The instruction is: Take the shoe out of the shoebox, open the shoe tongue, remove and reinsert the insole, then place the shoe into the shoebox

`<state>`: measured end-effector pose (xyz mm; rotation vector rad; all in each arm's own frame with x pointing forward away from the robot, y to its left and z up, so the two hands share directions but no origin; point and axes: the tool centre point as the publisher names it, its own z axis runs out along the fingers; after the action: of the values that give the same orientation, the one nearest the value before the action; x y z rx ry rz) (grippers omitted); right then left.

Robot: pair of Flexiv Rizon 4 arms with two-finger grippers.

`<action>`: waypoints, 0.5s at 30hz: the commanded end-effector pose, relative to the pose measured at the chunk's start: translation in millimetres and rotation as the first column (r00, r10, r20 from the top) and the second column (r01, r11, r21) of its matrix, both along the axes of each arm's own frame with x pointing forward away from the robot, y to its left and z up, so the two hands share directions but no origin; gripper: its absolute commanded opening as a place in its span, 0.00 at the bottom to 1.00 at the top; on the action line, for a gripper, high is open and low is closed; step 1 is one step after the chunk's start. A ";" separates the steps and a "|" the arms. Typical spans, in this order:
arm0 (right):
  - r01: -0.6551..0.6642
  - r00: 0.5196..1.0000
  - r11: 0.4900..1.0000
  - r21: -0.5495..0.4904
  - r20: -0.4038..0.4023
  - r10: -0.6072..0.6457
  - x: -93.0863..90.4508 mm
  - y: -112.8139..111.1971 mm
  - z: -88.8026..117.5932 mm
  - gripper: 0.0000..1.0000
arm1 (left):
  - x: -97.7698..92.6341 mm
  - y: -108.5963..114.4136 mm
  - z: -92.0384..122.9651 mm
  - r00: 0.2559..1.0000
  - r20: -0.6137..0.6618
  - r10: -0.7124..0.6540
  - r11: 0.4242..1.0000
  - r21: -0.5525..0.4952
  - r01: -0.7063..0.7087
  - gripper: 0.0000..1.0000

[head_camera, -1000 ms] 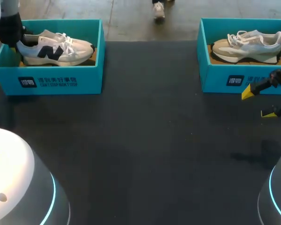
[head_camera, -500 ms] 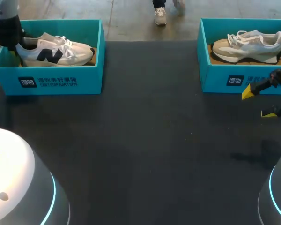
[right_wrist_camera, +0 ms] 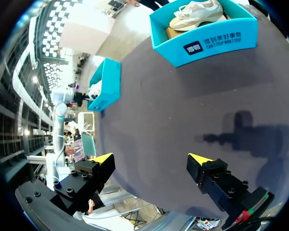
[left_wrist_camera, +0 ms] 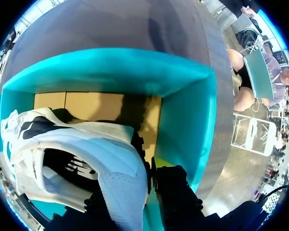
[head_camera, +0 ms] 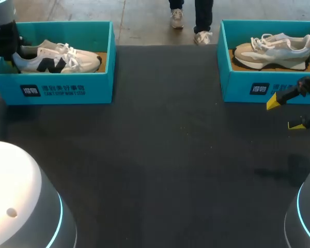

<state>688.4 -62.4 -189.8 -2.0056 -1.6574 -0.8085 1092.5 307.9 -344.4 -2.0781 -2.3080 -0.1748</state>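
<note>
The left gripper (left_wrist_camera: 148, 166) pinches the heel of the white shoe (head_camera: 57, 58) lying in the far-left shoebox (head_camera: 67, 90), toe pointing right along the box, while the right gripper (head_camera: 285, 113) hangs spread and empty, well apart at right.

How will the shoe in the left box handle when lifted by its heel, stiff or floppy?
Probably fairly stiff: the shoe has a thick sole, so it should hold its shape. The left end effector pinches only the soft heel collar, so the toe may droop and swing. The loose laces could catch on the box wall.
</note>
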 end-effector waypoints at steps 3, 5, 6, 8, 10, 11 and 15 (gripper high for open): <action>0.002 1.000 1.000 -0.003 -0.001 -0.002 -0.1 0.9 -0.4 1.00 | -8.6 0.5 -3.4 1.000 0.005 0.004 1.000 0.008 -0.004 0.00; 0.002 1.000 1.000 -0.003 -0.001 -0.002 -0.1 0.9 -0.4 1.00 | -9.9 0.1 -4.4 1.000 0.002 0.002 1.000 0.009 -0.002 0.00; 0.002 1.000 1.000 -0.003 -0.001 -0.002 -0.1 0.9 -0.4 1.00 | -10.4 -0.2 -5.0 1.000 0.001 0.001 1.000 0.009 -0.001 0.00; 0.002 1.000 1.000 -0.003 -0.001 -0.002 -0.1 0.9 -0.4 1.00 | -10.2 -1.2 -7.0 1.000 -0.002 0.001 1.000 0.009 -0.001 0.00; 0.002 1.000 1.000 -0.003 -0.001 -0.002 -0.1 0.9 -0.4 1.00 | -8.5 -1.9 -10.1 1.000 -0.009 0.005 1.000 0.009 -0.005 0.00; 0.002 1.000 1.000 -0.003 -0.001 -0.002 -0.1 0.9 -0.4 1.00 | -7.7 -2.2 -11.5 1.000 -0.010 0.006 1.000 0.010 -0.006 0.00; 0.002 1.000 1.000 -0.003 -0.001 -0.002 -0.1 0.9 -0.4 1.00 | -5.5 -3.4 -16.1 1.000 -0.018 0.007 1.000 0.018 -0.007 0.00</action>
<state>688.4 -62.4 -189.8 -2.0056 -1.6574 -0.8084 1081.9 305.7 -358.4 -2.0577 -2.2997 -0.1786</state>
